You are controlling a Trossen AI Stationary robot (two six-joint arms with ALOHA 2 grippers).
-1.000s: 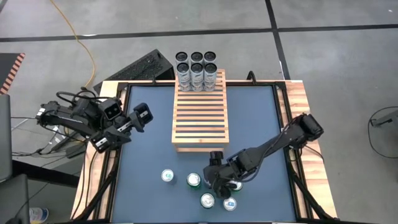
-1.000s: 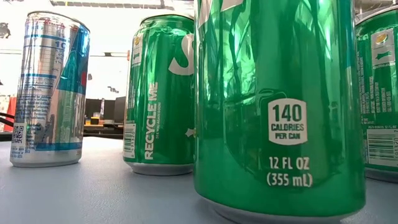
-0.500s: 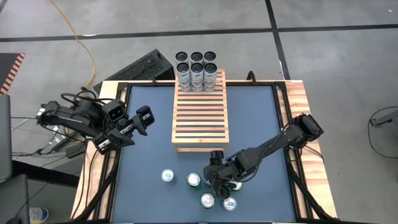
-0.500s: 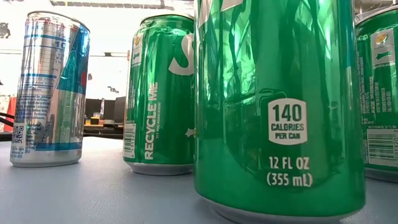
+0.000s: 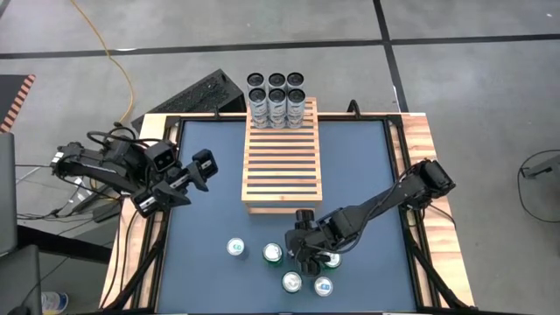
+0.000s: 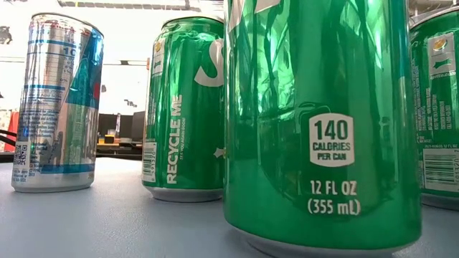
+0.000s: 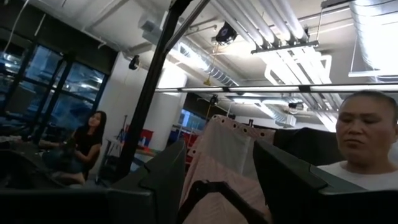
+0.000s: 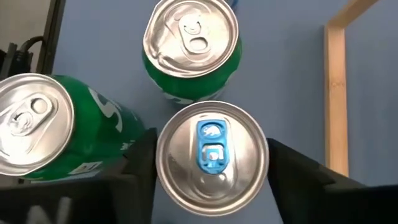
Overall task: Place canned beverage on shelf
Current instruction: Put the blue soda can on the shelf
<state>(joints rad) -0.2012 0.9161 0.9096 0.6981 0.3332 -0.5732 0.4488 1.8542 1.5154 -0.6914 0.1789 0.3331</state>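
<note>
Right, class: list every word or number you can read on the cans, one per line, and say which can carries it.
"140 CALORIES PER CAN": nearest green can, low view.
"12 FL OZ (355 mL)": same can, lower down.
"RECYCLE ME": green can behind it, running up its side.
Silver-blue can: print too small to read.

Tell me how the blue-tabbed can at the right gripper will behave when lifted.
The blue-tabbed can looks unopened, tab flat, so probably full and heavy for its size. Round metal, it may slip, or roll if tipped. Green cans stand close; it could knock them.
</note>
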